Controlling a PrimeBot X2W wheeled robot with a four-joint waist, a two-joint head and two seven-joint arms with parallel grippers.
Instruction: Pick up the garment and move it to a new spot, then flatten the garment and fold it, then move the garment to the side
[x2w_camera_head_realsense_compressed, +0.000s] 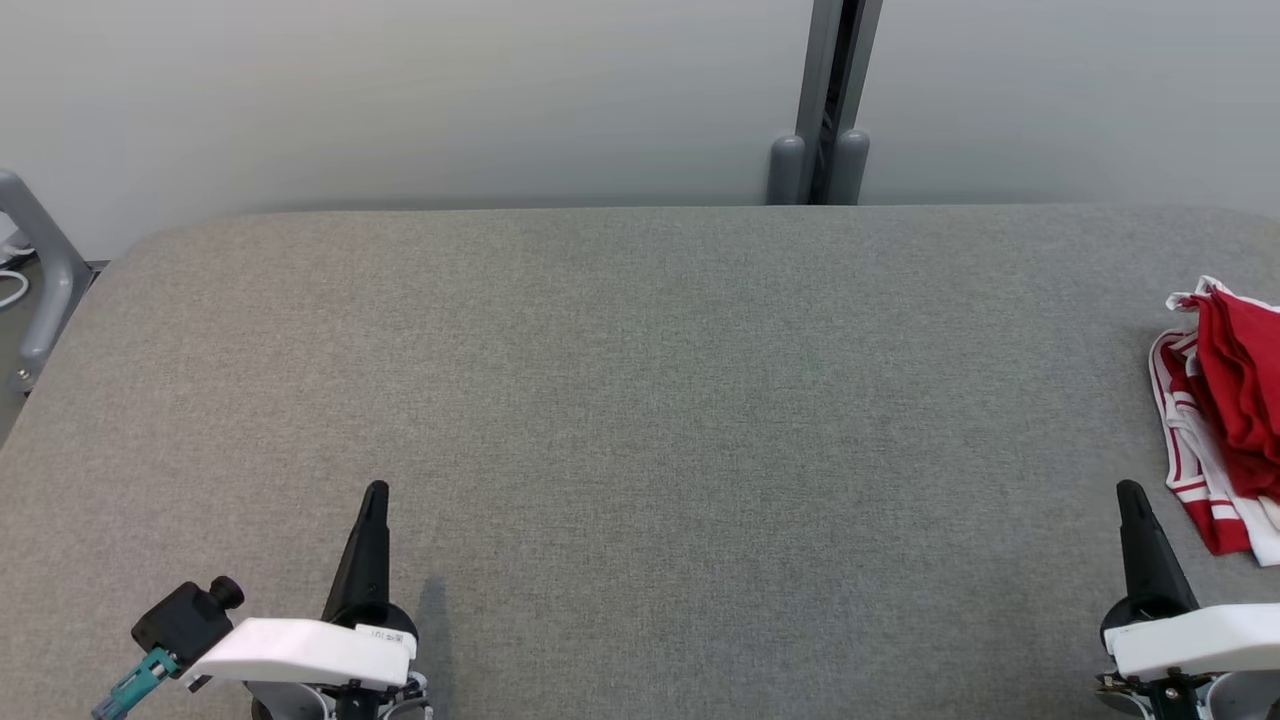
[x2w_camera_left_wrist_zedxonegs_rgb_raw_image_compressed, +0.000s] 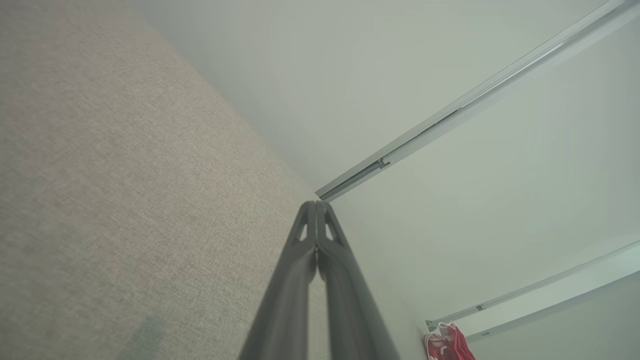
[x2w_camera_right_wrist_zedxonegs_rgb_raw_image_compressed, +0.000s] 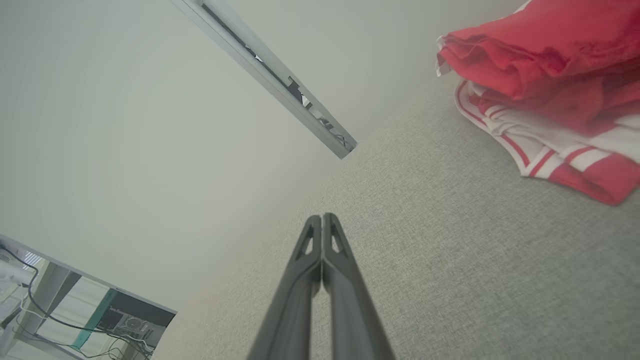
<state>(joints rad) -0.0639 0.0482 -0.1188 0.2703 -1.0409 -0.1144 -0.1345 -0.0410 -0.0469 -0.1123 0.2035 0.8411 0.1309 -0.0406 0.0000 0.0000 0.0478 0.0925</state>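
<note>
A grey, fabric-covered table with rounded far corners is seen across most of the head view. Behind it a pale, plain wall is shown, and a grey upright post is mounted against that wall, right of centre.

The garment (red cloth with white panels and red-and-white striped trim) is located at the far right of the table, where it is cut by the picture's edge. It is bunched in a loose heap, not laid flat. In the right wrist view the garment is seen resting on the table ahead and to the right of the fingers; in the left wrist view it is seen small and well apart.

The left tool is positioned at the near left of the table and the right tool at the near right, with fingers pointed toward the wall. The right tool is placed near the garment but apart from it.

Both tools are closed: in each wrist view the two dark fingers are pressed together along their tips, at the left tool and at the right tool, and no cloth is gripped.
</note>
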